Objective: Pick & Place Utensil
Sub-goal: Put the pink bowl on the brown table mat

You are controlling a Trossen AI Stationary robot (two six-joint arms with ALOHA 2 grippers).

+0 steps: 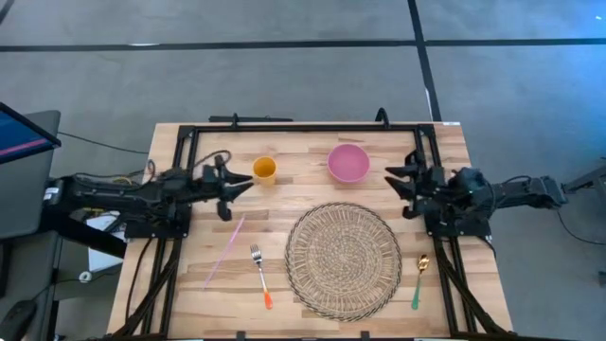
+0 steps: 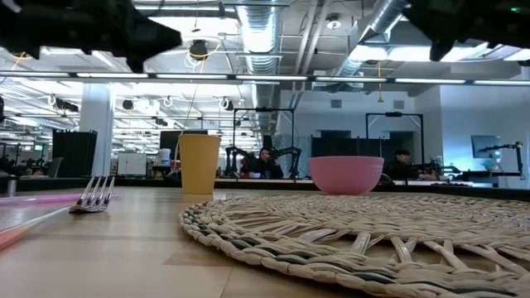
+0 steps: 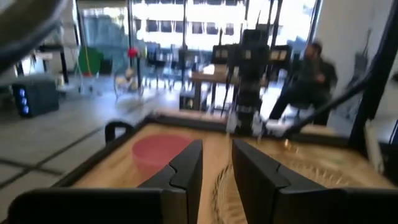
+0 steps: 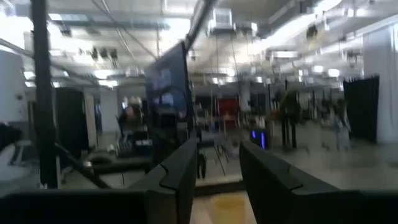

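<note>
Two arms over a wooden table [image 1: 189,313] from above: left gripper [image 1: 239,184] beside a yellow cup [image 1: 264,170], right gripper [image 1: 398,180] beside a pink bowl [image 1: 348,162], both parted and empty; fork [image 1: 260,274] flat left of a woven mat [image 1: 344,259], spoon [image 1: 418,280] flat to its right, pink straw [image 1: 225,248] left of the fork. Low across the table: cup [image 2: 199,163], bowl [image 2: 346,175], fork tines [image 2: 95,197], mat [image 2: 373,240]. Wrist views: left fingers [image 3: 186,169] and right fingers [image 4: 180,171] a gap apart, holding nothing.
</note>
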